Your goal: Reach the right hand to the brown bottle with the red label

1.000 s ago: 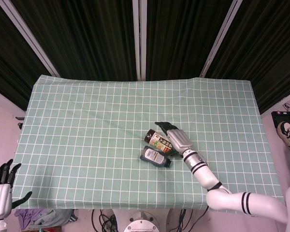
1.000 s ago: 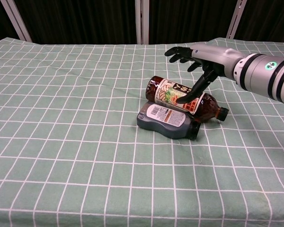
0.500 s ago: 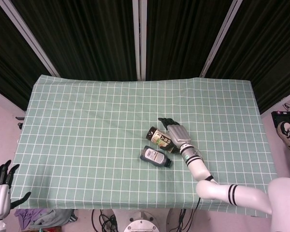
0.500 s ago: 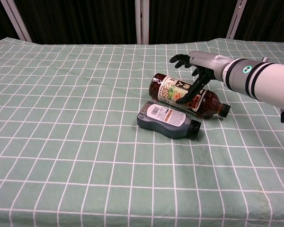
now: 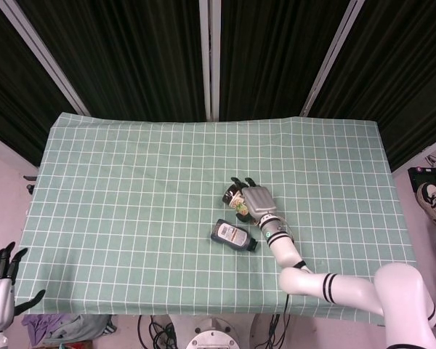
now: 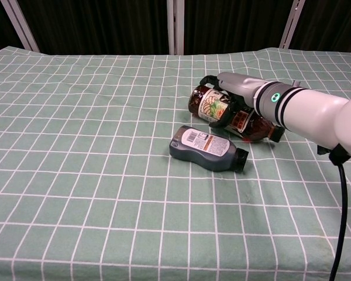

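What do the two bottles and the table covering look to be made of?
Brown bottle: likely clear plastic over dark liquid, glossy, with a printed paper or film label. Grey bottle: dark, smooth plastic by its sheen, black cap, white barcode label. Tablecloth: woven fabric, matte green with a white grid; it wrinkles.

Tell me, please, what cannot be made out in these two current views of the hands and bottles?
- Brown bottle: in the head view the right hand covers most of it; the chest view does not settle whether the fingers grip it or only rest on it.
- Left hand: cut off by the head view's bottom-left corner; absent from the chest view.
- Dark grey bottle: label text too small to read.
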`<state>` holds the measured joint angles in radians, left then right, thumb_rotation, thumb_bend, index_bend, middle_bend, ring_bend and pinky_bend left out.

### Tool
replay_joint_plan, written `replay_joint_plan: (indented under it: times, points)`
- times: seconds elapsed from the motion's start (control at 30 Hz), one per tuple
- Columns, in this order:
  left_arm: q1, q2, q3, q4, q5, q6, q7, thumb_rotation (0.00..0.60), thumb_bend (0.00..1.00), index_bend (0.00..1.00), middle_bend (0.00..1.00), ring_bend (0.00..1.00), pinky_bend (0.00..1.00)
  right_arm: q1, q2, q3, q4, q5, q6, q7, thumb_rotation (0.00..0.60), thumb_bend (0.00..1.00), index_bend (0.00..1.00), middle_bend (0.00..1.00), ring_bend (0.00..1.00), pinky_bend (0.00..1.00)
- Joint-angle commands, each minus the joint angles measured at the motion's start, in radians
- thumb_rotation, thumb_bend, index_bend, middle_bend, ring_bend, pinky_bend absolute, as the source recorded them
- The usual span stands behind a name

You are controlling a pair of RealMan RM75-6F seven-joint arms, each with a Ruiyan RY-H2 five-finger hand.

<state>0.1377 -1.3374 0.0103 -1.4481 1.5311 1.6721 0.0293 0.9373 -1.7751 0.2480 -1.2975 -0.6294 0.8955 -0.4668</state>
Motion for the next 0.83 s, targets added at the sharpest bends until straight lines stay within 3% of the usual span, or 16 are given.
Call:
replay_joint_plan:
  times: [0.03, 0.17, 0.3, 0.5, 0.6, 0.83]
  points:
    - [0.003, 0.000, 0.001, 0.002, 0.000, 0.002, -0.004, 0.600, 0.00, 0.16, 0.04, 0.04, 0.13, 0.007, -0.025, -0.014, 0.029, -0.042, 0.028, -0.017, 0.600, 0.48, 0.33, 0.43, 0.29, 0.60]
    - [0.010, -0.001, 0.000, 0.006, -0.003, 0.011, -0.010, 0.600, 0.00, 0.16, 0.04, 0.04, 0.13, -0.021, -0.015, -0.017, -0.008, -0.175, 0.110, 0.036, 0.600, 0.67, 0.50, 0.55, 0.43, 0.75]
    - [0.011, 0.000, 0.000, 0.007, -0.002, 0.010, -0.013, 0.600, 0.00, 0.16, 0.04, 0.04, 0.13, -0.061, 0.062, -0.004, -0.140, -0.339, 0.169, 0.152, 0.600, 0.78, 0.56, 0.56, 0.46, 0.77]
    - [0.012, 0.005, -0.002, -0.010, 0.011, 0.024, 0.004, 0.600, 0.00, 0.16, 0.04, 0.04, 0.13, -0.070, 0.165, 0.008, -0.339, -0.584, 0.176, 0.329, 0.600, 0.78, 0.57, 0.56, 0.46, 0.77]
    - [0.015, 0.009, -0.001, -0.025, 0.018, 0.030, 0.018, 0.600, 0.00, 0.16, 0.04, 0.04, 0.13, -0.053, 0.183, 0.008, -0.403, -0.686, 0.175, 0.359, 0.600, 0.78, 0.57, 0.56, 0.46, 0.77]
    - [0.020, 0.012, 0.002, -0.039, 0.018, 0.031, 0.033, 0.600, 0.00, 0.16, 0.04, 0.04, 0.13, -0.025, 0.181, 0.021, -0.453, -0.730, 0.160, 0.334, 0.600, 0.78, 0.57, 0.55, 0.46, 0.77]
